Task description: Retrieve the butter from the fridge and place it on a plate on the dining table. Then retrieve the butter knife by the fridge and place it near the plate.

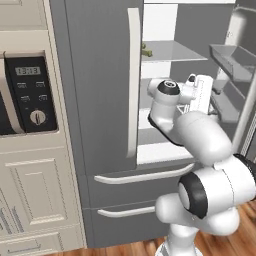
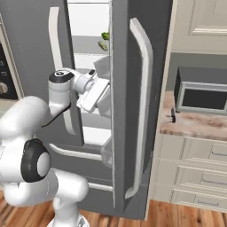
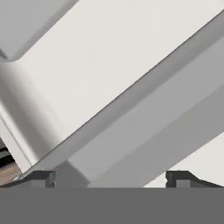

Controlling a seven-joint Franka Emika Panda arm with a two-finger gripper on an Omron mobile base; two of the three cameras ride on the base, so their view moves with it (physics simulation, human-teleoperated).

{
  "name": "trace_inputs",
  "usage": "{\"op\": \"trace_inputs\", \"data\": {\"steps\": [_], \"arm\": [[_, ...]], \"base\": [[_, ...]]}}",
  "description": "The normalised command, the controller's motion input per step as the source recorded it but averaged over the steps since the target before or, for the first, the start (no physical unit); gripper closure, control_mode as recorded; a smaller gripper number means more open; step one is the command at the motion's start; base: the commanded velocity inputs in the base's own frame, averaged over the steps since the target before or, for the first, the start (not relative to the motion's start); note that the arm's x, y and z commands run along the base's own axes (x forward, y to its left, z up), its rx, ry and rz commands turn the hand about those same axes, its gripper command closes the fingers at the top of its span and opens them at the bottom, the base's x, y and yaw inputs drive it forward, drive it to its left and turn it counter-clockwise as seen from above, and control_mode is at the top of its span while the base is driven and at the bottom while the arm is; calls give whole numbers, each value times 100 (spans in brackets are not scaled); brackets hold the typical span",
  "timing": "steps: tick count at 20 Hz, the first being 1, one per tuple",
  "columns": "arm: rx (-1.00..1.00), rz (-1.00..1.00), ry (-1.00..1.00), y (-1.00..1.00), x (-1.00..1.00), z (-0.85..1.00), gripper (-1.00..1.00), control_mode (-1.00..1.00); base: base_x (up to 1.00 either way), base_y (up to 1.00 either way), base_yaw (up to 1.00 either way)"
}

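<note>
The dark grey fridge (image 1: 100, 85) has its left door shut and its right door (image 2: 128, 106) swung open. On an upper white shelf a small pale yellowish piece, the butter (image 2: 102, 45), lies next to a green leafy vegetable (image 2: 105, 35). My gripper (image 3: 111, 178) is at the open right door, lower than the upper shelf, pointed at the door's white inner panel. It is open, and nothing sits between its fingertips (image 3: 43, 177). My white hand (image 1: 202, 90) shows below the upper shelf. A small dark butter knife (image 2: 173, 116) rests on the marbled counter right of the fridge. The plate and the dining table are out of view.
The open door's bins (image 1: 232, 60) hang close to the right of my hand. Fridge drawers (image 1: 140, 175) run below. A wall oven panel (image 1: 30, 95) and cream cabinets stand to the left. A grey appliance (image 2: 201, 95) sits on the counter (image 2: 190, 126).
</note>
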Motion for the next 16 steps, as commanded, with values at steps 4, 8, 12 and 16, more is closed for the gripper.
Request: {"op": "trace_inputs", "data": {"steps": [4, 8, 12, 16], "arm": [[0, -2, 23, -100, -16, 0, -100, -100], [0, -1, 13, -93, -34, 16, -100, -100], [0, 0, 7, -19, -9, 17, -100, -100], [0, 0, 6, 74, 0, 3, -100, -100]], "base": [[0, 0, 0], [0, 0, 0], [0, 0, 0], [0, 0, 0]]}}
